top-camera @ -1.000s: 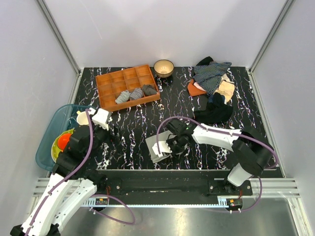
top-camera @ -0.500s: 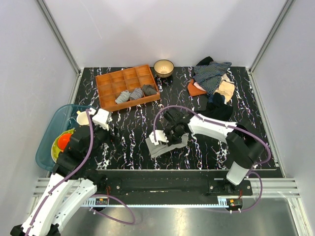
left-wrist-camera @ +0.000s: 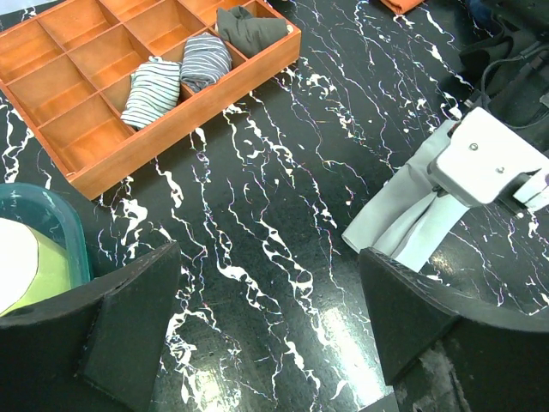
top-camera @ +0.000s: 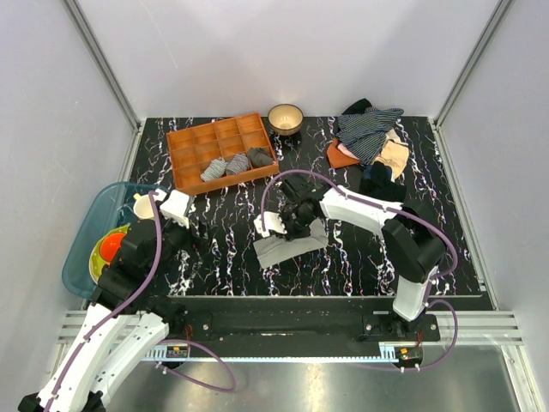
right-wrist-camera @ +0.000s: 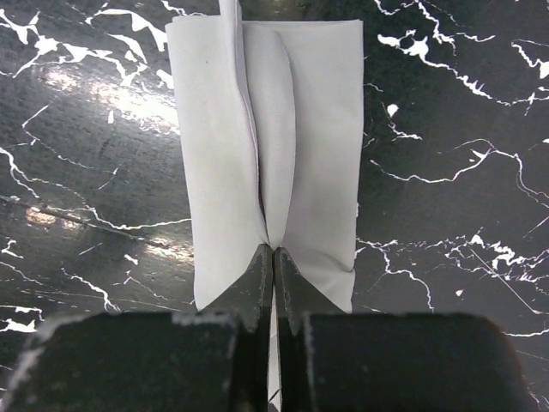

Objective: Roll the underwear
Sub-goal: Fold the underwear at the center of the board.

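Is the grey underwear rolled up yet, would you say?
Not rolled: the underwear is a strip, sides folded to the middle, its middle between the right fingers.

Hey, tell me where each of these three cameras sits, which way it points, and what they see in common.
Top external: fixed high behind the bases, looking down on the table; left pincer, right pincer and both arms show.
Left wrist: on the left arm, looking forward and down between its open fingers at the tray.
Right wrist: straight down, its pincer shut on the underwear.
All three views share the underwear.
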Available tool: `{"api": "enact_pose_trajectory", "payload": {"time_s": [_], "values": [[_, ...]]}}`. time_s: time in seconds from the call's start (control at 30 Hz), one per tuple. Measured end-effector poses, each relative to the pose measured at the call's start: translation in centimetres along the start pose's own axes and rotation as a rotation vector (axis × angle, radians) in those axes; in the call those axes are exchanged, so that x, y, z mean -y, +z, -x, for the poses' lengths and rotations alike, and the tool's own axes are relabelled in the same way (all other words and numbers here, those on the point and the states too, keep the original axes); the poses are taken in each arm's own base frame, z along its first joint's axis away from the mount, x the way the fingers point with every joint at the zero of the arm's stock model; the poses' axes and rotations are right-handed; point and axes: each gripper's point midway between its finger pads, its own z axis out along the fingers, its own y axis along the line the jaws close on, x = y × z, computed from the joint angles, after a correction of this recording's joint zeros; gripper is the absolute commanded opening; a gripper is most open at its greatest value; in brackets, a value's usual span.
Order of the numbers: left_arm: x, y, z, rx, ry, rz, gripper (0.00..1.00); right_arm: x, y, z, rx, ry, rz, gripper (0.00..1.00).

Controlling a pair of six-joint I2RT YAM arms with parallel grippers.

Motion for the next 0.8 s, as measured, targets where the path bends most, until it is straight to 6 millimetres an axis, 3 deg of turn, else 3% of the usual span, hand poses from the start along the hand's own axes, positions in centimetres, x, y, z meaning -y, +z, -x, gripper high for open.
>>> {"api": "enact_pose_trajectory", "payload": {"time_s": [0.33, 0.43, 0.6, 0.8], "values": [[0.0, 0.0, 0.1, 0.004, 0.0, -0.001, 0.88, 1.3, 0.7, -0.8, -0.024, 0.031, 0.002, 0.04], [0.1, 0.0, 0.1, 0.006, 0.0, -0.003, 0.89, 1.6, 0.9, -1.2, -0.037, 0.046, -0.004, 0.14], [0.1, 0.2, -0.1, 0.004, 0.001, -0.008, 0.91, 2.3, 0.8, -1.8, -0.066, 0.091, -0.038, 0.52], [1.0, 0.7, -0.4, -0.011, -0.003, -0.055, 0.99, 4.7, -0.2, -3.1, -0.094, 0.209, -0.163, 0.52]]}}
